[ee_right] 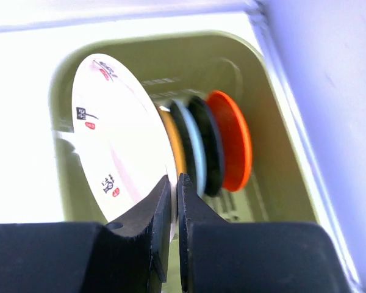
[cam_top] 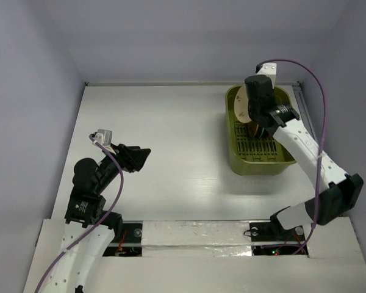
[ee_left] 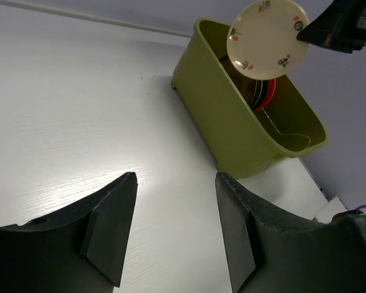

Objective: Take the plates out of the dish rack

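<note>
Right wrist: right hand (ee_right: 174,183) pinches cream plate (ee_right: 116,146) above dish rack (ee_right: 280,128); left hand (ee_left: 175,180) spread.

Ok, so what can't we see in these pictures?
Right wrist view: the cream plate in the right pincer hides part of the nearest of the other plates; their edges are blurred.
Top view: the right arm covers most of them in the dish rack.
Left wrist view: the frame's corner cuts off the right pincer.

A cream plate (ee_right: 113,140) with small red-and-black marks is raised on edge over the olive-green dish rack (ee_left: 232,116), its rim pinched between the right fingers (ee_right: 149,220). Inside the rack, a light blue plate (ee_right: 195,149), a black plate (ee_right: 211,146) and an orange-red plate (ee_right: 233,140) stand upright, close together.
</note>
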Available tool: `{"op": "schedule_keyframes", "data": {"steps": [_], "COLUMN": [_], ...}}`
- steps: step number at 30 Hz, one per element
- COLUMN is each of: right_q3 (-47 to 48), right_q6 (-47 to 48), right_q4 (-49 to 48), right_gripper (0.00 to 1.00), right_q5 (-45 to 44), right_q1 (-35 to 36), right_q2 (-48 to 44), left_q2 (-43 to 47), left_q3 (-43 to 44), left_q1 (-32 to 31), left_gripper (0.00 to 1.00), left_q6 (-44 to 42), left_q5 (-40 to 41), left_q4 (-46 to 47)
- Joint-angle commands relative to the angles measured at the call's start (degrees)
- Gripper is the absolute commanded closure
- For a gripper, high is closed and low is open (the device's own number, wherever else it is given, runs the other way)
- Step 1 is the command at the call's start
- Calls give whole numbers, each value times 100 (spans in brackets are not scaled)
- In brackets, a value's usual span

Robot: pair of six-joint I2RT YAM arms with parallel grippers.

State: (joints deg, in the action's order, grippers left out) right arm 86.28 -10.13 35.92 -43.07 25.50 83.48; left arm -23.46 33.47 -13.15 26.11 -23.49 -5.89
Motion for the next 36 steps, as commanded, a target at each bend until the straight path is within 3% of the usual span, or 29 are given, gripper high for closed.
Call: {"op": "schedule_keyframes", "data": {"steps": [1,4,9,15,25,33,36], "right_q3": [381,188,-24,407,557,38,-111], "right_q6": [-85,-357,-971,-1525,-2107,-2283,-2292], "right_q4": [-356,-882,-1780,-2379,-2740,-2880,-2907], "right_gripper": [100,100,100,100,100,74,69], "right_q5": [692,1746,2767,3172,3657,3498,3411], "right_q1": [306,736,1598,2240,2407,2407,2407], "right_q2": [-648,-816,-72,1483,2927,3139,3122], "left_q2": [17,35,96,114,105,105,105], "left_q3": [45,54,98,124,116,116,107], "left_q1": [-30,-30,-30,-30,-30,-30,-30], "left_gripper": [50,50,51,51,51,51,51], "left_q6": [17,26,8,0,17,26,17], "left_q5": [-51,2,204,353,353,327,310], "left_q4": [238,203,106,44,44,70,70]}}
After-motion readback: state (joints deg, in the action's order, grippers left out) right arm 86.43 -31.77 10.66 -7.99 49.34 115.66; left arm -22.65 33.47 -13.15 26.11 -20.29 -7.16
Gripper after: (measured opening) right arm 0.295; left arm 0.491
